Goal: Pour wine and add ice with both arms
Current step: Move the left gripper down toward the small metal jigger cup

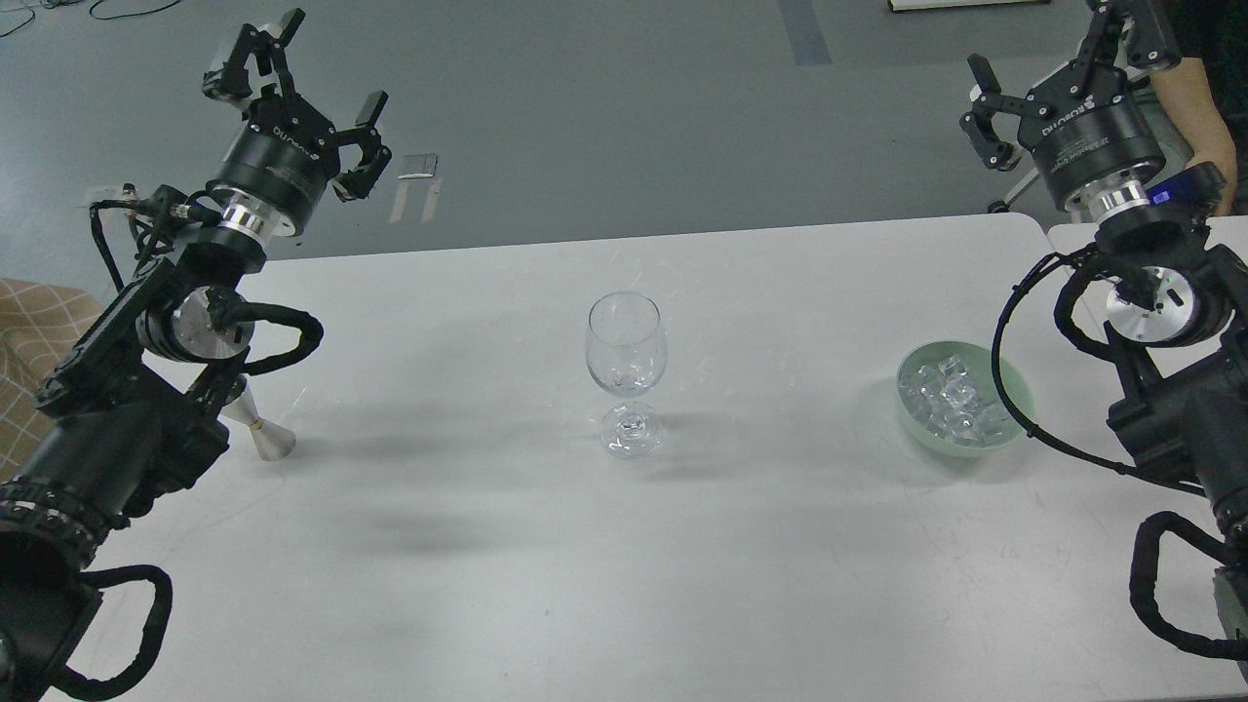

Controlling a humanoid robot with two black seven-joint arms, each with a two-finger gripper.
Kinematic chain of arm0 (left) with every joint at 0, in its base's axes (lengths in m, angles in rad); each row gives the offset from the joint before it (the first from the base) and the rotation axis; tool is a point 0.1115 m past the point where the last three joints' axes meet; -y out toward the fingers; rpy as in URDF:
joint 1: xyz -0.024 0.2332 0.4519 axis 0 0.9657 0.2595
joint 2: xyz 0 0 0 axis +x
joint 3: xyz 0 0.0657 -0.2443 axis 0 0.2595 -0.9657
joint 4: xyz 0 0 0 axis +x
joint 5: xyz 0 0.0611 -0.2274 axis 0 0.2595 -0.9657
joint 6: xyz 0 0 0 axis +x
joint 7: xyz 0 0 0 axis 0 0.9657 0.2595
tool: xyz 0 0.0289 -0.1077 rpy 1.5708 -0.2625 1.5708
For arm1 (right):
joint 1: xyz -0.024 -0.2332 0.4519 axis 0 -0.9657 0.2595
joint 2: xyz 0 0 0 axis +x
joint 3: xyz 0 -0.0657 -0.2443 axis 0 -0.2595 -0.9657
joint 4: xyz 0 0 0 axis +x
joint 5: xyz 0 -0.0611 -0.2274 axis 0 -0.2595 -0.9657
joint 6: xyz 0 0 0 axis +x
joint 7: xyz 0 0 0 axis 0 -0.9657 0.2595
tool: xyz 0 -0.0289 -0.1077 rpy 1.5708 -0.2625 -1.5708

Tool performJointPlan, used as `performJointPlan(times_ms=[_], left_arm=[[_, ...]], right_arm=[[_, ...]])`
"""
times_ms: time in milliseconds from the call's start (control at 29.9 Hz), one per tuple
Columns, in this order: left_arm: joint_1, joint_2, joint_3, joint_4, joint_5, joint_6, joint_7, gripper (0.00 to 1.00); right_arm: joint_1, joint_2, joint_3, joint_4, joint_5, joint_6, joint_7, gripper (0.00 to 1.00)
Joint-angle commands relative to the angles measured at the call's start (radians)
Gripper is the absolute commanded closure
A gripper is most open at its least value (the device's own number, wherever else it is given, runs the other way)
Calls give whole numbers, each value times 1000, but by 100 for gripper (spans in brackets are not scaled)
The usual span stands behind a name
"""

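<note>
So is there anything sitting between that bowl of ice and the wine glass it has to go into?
Nothing visible. The table is bare between the green bowl holding the ice and the empty wine glass. The right pincer hangs open above and behind the bowl, with nothing under it.

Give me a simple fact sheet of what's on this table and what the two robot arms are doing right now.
table: white table
centre: empty upright wine glass
right side: pale green bowl holding ice
left side: small pale cone-shaped object, partly hidden by the arm; what it is cannot be told
left end effector: raised, open, holding nothing
right end effector: raised, open, holding nothing
wine: none visible in the glass
background: person's arm at upper right
</note>
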Motion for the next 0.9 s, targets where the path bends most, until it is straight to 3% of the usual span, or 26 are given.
performJointPlan(times_ms=[0,869], left_arm=[[-1,2,-1,0,-1,0,-3,2],[-3,49,4,11,-8,-6,9,2]], right_arm=[[2,0,0,0,0,0,1,0],[2,-8,-35,0,0,-48,-10,0]])
